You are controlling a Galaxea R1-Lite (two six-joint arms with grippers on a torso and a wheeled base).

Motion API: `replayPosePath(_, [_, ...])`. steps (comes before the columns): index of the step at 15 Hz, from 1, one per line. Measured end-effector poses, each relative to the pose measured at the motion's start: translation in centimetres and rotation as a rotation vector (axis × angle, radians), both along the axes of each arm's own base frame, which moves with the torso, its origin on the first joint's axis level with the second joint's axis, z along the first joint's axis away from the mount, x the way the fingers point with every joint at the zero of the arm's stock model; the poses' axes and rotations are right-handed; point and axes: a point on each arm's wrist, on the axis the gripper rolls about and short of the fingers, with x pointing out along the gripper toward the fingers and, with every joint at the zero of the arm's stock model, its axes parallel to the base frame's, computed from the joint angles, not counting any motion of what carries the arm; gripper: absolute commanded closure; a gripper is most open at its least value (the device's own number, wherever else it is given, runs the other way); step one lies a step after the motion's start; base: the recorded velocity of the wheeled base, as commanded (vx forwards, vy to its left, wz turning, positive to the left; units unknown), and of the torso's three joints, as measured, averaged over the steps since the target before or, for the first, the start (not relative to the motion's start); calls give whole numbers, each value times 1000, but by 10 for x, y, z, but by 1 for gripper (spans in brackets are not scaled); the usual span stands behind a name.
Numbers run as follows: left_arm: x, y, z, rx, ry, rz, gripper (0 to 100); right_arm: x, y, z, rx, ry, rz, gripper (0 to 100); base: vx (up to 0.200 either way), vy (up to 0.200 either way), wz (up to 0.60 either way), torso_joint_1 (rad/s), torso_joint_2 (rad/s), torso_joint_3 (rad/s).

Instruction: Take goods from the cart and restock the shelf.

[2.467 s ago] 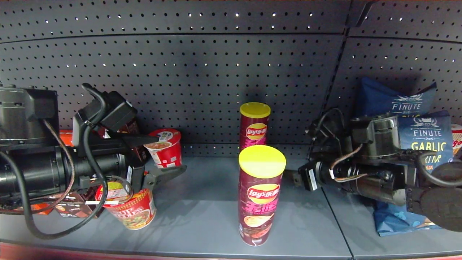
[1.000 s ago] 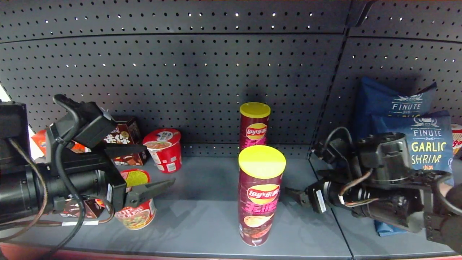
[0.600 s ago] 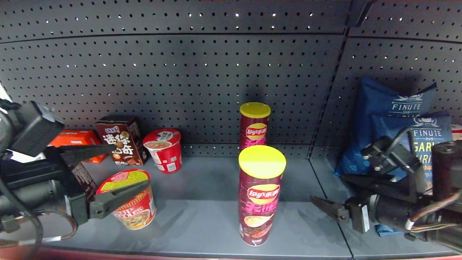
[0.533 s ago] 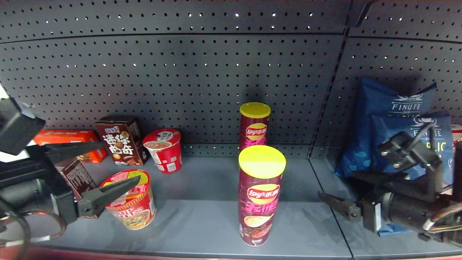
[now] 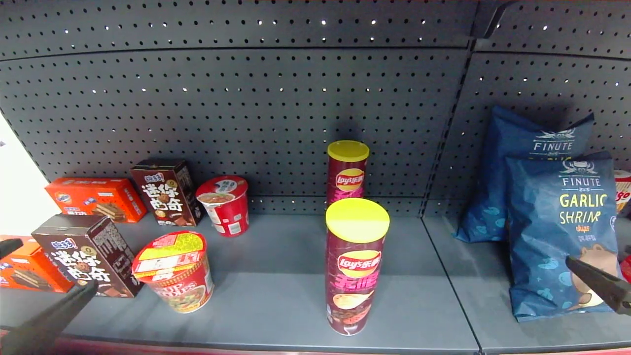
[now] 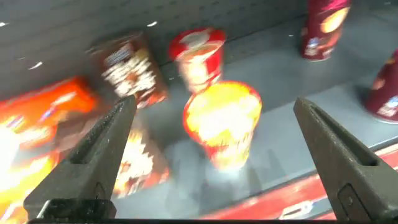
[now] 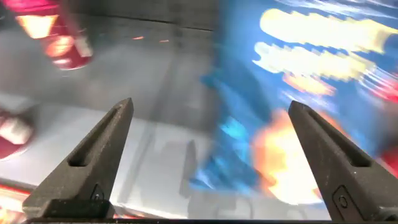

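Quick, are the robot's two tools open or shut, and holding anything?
Left tool: open, holding nothing.
Right tool: open, holding nothing.

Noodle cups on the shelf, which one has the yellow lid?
The front noodle cup, next to the nearer brown box. The rear noodle cup has a red and white lid.

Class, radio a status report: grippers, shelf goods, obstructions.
Open, empty: left gripper, right gripper. Front tall maroon chip can, yellow lid, upright on grey metal shelf. Red-and-yellow noodle cup near left gripper.
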Motion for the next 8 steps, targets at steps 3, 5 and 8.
replayPosePath(3, [-22,0,-20,-12,-21,39,0,-30,-10,-27,-12,-18,-124,0,0,0,0,0,0,0])
replayPosePath(5, [-32,0,-30,-31,-33,55,0,-43,-13,-40,-14,-36,-163,0,0,0,0,0,0,0])
replayPosePath(8, [-49,-1,-54,-41,-59,55,0,-59,-17,-55,-6,-79,-186,0,0,0,0,0,0,0])
